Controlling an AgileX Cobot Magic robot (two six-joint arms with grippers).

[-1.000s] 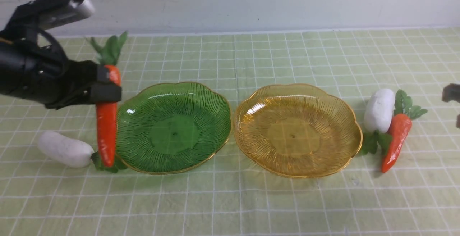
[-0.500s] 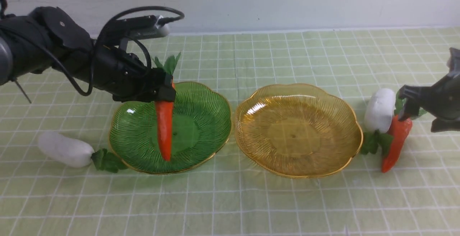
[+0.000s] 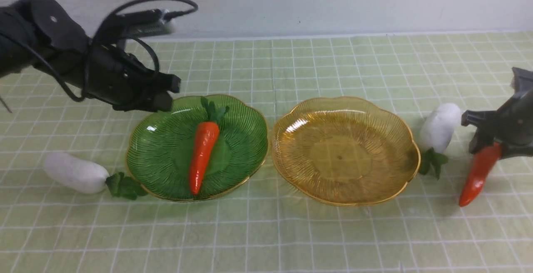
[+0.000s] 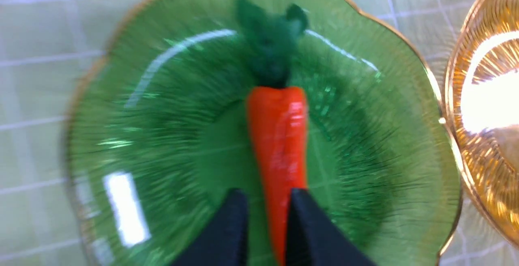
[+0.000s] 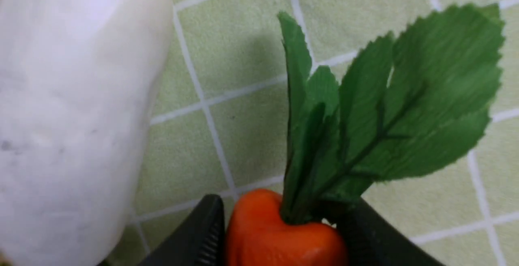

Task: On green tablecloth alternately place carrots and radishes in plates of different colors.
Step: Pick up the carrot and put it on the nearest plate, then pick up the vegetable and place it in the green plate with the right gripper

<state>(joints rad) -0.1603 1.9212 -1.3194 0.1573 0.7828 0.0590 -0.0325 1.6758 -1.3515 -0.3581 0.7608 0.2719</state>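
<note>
Inside the green plate (image 3: 166,173) lies one carrot (image 3: 202,152).

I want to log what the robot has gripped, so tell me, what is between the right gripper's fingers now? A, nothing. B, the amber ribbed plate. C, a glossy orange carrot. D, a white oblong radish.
C: the right gripper's dark fingers stand either side of the glossy orange carrot's thick end.

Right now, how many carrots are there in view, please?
2: one carrot lies in the green plate; the other carrot is between the right gripper's fingers.
</note>
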